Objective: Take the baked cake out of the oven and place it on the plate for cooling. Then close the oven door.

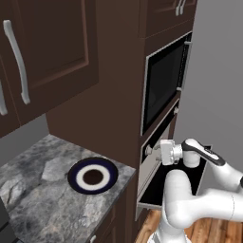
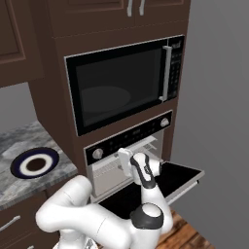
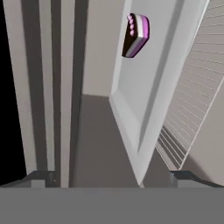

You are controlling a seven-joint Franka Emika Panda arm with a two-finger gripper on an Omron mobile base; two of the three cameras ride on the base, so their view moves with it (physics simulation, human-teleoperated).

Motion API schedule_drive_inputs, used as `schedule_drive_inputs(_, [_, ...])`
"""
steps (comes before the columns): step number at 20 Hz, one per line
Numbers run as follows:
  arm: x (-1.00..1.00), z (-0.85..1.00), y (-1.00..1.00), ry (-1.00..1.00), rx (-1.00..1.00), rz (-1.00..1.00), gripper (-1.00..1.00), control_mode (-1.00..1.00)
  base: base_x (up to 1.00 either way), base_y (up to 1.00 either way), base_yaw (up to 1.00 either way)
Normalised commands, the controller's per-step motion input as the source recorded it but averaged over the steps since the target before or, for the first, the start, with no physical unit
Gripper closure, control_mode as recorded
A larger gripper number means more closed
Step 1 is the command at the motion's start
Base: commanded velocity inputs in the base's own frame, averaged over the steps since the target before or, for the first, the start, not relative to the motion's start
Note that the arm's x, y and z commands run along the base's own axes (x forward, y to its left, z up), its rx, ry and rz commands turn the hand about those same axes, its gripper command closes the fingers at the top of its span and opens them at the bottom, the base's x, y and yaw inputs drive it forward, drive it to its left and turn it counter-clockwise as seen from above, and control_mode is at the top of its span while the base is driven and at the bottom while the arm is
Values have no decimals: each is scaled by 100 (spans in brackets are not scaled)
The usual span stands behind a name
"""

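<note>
Baked cake [image 3: 136, 35]: small wedge slice, dark brown body, pale layer, pink-violet frosting with a row of small dots along one edge. It sits in the upper centre of the hand view, on a pale grey tray [image 3: 144, 87] inside the oven cavity, with bare tray surface on all sides of it. A wire rack [image 3: 192, 109] of thin parallel bars runs down the right of that frame; flat grey cavity walls fill the left.

Gripper [image 3: 112, 177]: jaws spread wide, both tips low in the hand view, nothing between them, well apart from the cake. In the right base view the gripper [image 2: 124, 163] sits at the oven [image 2: 129, 141] mouth, centre of frame.

Oven door [image 2: 168, 182]: dropped flat, dark glass facing up, lower centre-right of the right base view; its front edge overhangs the wooden floor [image 2: 182, 233].

Plate [image 1: 93, 175]: navy rim, white ring, brown centre, on the grey marbled counter [image 1: 38, 190], lower centre-left of the left base view, near the counter's right edge, bare stone around it.

Microwave [image 2: 121, 87]: above the oven, door shut.
</note>
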Motion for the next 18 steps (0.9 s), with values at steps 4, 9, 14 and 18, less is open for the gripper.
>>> schedule_drive_inputs(4, [21, -23, 6, 0, 0, 0, -100, -100, 0, 0, 0])
schedule_drive_inputs(9, [28, -24, 5, 0, 0, 0, -100, -100, 0, 0, 0])
schedule_drive_inputs(14, [24, -34, 4, 0, 0, 0, -100, -100, 0, 0, 0])
schedule_drive_inputs(18, [13, -44, 0, 0, 0, 0, -100, -100, 0, 0, 0])
